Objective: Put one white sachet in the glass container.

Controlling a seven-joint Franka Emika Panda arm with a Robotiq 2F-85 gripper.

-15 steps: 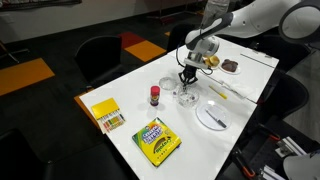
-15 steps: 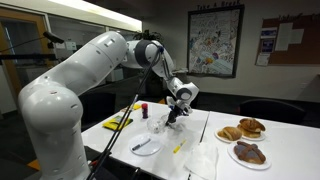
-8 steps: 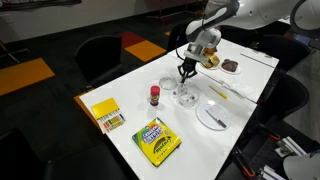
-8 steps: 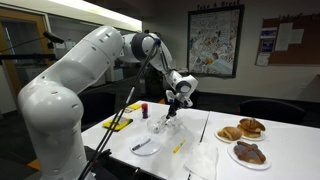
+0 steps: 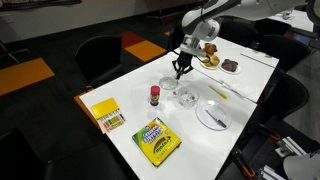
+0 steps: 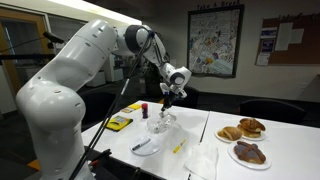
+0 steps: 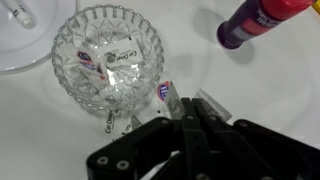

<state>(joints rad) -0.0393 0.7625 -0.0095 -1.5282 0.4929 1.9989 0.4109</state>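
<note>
In the wrist view a cut-glass bowl (image 7: 108, 58) holds several white sachets. My gripper (image 7: 190, 118) is shut just beside the bowl's rim, with a white sachet (image 7: 168, 97) pinched between the fingertips and another white edge (image 7: 215, 104) showing on the other side. In both exterior views the gripper (image 5: 180, 70) (image 6: 165, 97) hangs above the glass bowl (image 5: 186, 97) (image 6: 160, 126). A second, smaller glass container (image 5: 167, 86) stands next to the bowl.
A red-capped bottle (image 5: 155, 95) (image 7: 262, 14) stands near the glassware. A white plate with a marker pen (image 5: 212, 117), a crayon box (image 5: 156, 140), a yellow box (image 5: 106, 114), pastry plates (image 6: 245, 130) and a napkin (image 6: 203, 160) lie on the white table (image 5: 120, 95).
The gripper has risen from the glass bowl and shifted a little sideways, staying shut on the sachet.
</note>
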